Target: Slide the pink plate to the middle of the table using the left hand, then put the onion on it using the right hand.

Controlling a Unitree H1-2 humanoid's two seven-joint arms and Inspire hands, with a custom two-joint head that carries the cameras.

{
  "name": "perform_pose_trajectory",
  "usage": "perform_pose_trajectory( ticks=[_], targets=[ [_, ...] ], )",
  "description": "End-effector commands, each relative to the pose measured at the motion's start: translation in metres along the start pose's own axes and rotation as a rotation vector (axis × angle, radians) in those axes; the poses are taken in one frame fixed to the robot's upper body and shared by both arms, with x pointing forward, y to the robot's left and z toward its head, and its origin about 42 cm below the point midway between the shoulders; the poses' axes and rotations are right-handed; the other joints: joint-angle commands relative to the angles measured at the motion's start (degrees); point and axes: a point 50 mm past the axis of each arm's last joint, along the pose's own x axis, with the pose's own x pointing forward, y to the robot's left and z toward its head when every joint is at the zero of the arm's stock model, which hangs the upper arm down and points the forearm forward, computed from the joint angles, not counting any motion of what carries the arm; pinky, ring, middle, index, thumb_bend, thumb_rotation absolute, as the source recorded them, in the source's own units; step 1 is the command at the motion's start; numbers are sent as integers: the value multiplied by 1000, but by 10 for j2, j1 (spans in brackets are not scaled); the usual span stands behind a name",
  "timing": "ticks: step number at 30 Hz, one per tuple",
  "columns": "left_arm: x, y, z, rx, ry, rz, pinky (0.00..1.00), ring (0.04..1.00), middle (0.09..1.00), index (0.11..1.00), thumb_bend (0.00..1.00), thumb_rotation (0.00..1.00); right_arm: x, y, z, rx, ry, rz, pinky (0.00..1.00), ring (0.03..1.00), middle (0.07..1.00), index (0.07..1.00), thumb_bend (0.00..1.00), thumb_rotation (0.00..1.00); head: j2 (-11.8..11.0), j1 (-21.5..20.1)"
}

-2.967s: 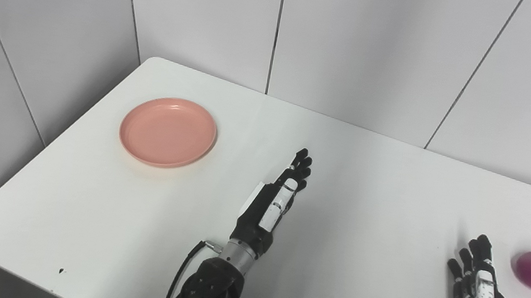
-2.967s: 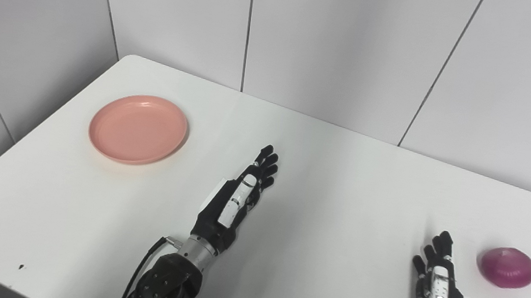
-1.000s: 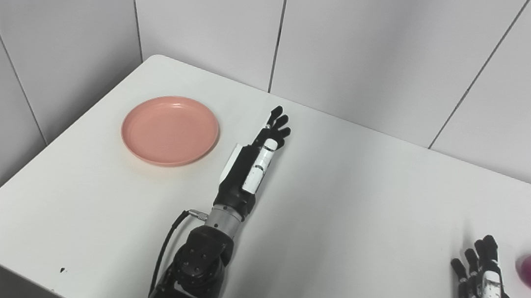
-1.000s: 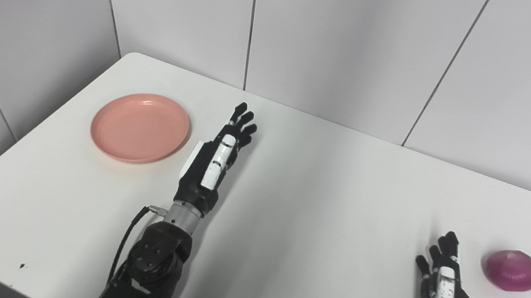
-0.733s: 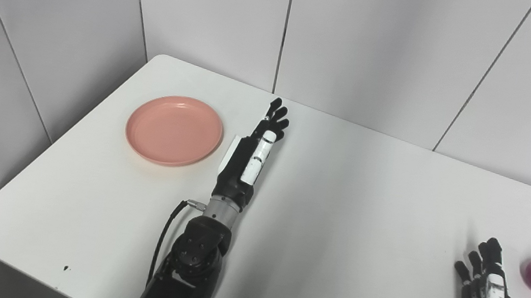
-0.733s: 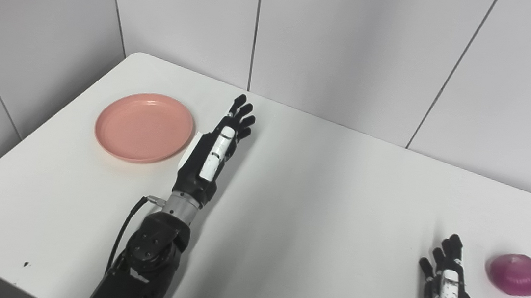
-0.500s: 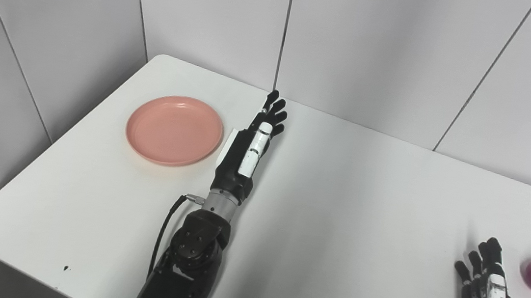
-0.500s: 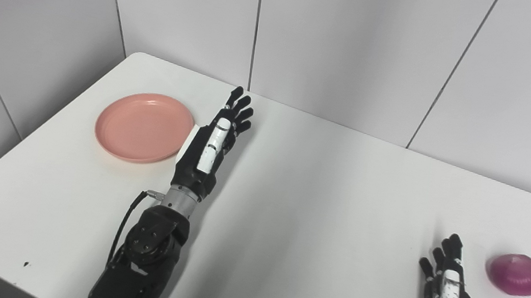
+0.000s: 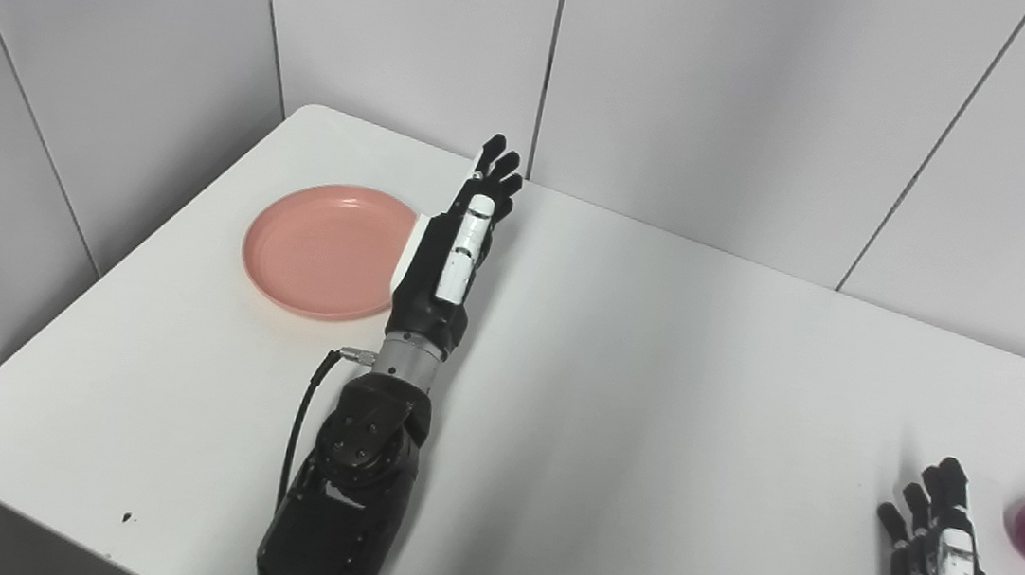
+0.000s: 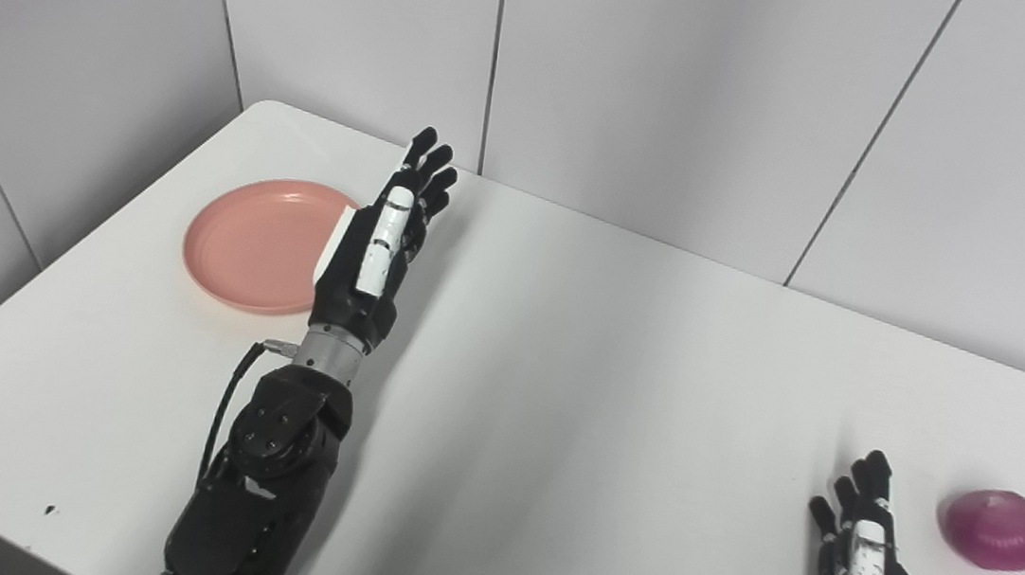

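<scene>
A round pink plate (image 9: 326,249) lies flat near the table's far left corner. My left hand (image 9: 456,239) is raised with straight, spread fingers, open and holding nothing; it covers the plate's right rim in both views. Whether it touches the plate I cannot tell. A purple onion (image 10: 999,529) rests on the table at the near right. My right hand (image 10: 860,562) stands open just left of the onion, apart from it, fingers pointing away from me.
The white table (image 9: 675,371) meets grey wall panels at the back and left. Its left edge runs close to the plate. A small dark speck (image 9: 126,518) marks the near left corner.
My left hand has travelled forward and to the left, from the table's middle to the plate's right rim. The plate, onion and right hand have stayed put; the camera shifted slightly.
</scene>
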Motion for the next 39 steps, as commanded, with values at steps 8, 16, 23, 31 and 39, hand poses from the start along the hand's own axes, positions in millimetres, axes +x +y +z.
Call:
perform_pose_trajectory(
  ticks=[8,16,23,31,39],
  targets=[
    [27,17,35,21,-111,37,959,967,982,970,467,1000,3,0,0,1,8,4,1000,1000,1000,1000,409,1000,-2,2],
    [33,30,40,40,-133,57,951,967,985,965,453,1000,2,0,-1,6,7,11,1000,1000,1000,1000,401,1000,-1,5],
    [38,40,48,58,-161,100,956,950,969,954,467,1000,2,-1,-3,2,11,8,1000,1000,1000,1000,421,1000,-4,5],
    [42,52,53,75,-171,150,957,944,954,942,462,1000,3,-1,-5,-7,2,20,1000,1000,1000,1000,427,1000,-5,7],
    [47,66,56,104,-188,167,966,959,967,958,430,1000,4,-2,-7,5,-1,22,1000,1000,1000,1000,435,1000,-13,10]
  ],
)
